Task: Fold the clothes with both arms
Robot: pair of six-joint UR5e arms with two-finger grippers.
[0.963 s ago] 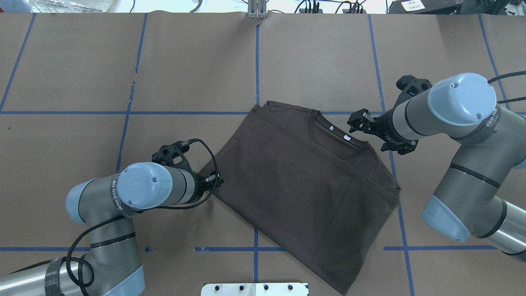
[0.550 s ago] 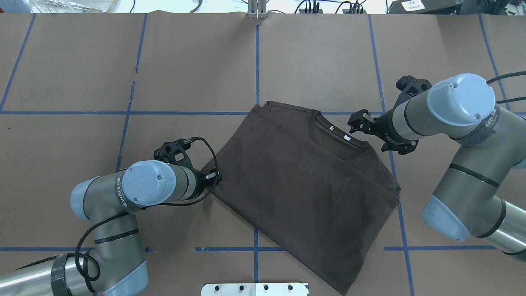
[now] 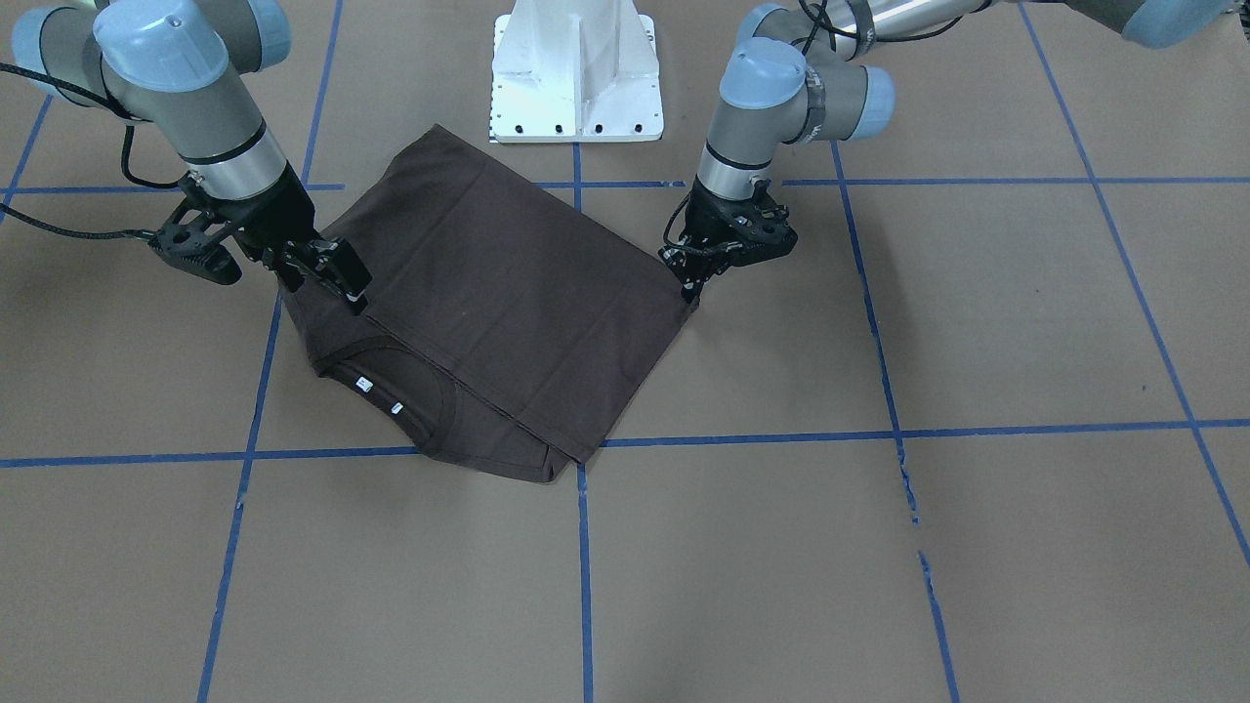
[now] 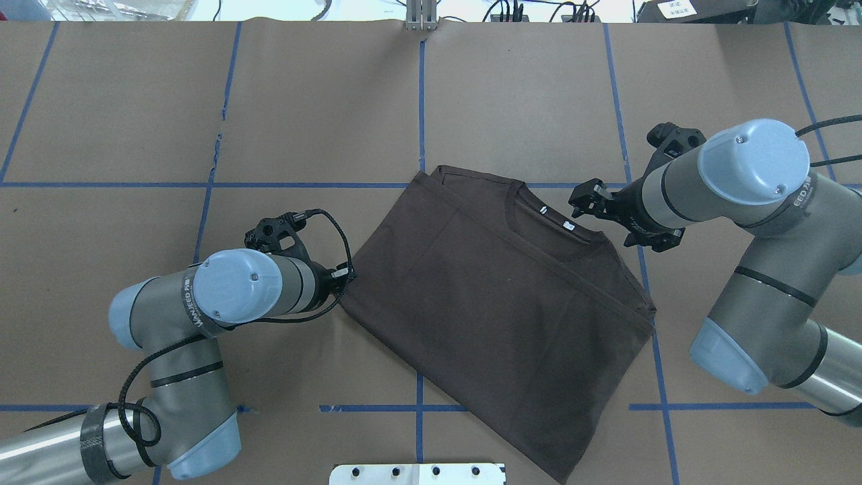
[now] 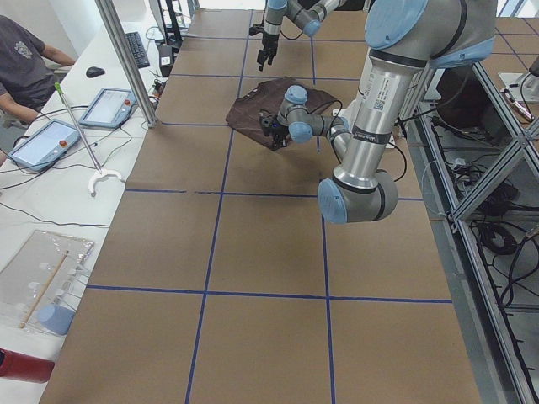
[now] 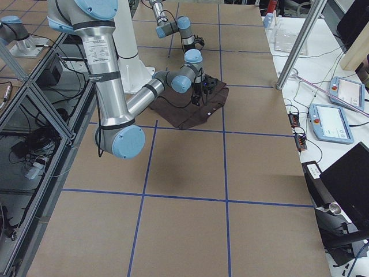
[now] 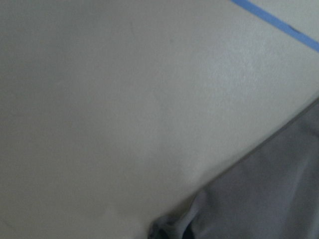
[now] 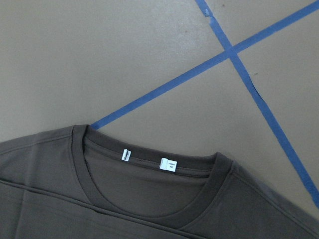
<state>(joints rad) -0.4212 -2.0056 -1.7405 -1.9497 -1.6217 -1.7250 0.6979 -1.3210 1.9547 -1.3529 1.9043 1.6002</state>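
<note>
**A:** Starting from the robot's side, where is the shirt?

**B:** The T-shirt (image 4: pixel 498 303) lies flat on the table (image 4: pixel 539 101) with its sides turned in. One folded corner is near the pedestal (image 3: pixel 576 68), and the collar (image 8: pixel 149 164) is at the far end.

**A:** And the grippers?

**B:** The left gripper (image 3: pixel 688 285) is down at the shirt's side corner with its fingers drawn close. I cannot tell whether there is cloth between them. Farther out, the right gripper (image 3: pixel 327 288) is spread wide and holds nothing, at the shoulder edge beside the collar.

**A:** How should this step be done well?

**B:** I'd judge each gripper needs a firm pinch through every layer. Then both should lift and travel together at one height, so the crease runs straight.

**A:** Any bins or baskets?

**B:** None shows; the shirt rests straight on the table
</note>
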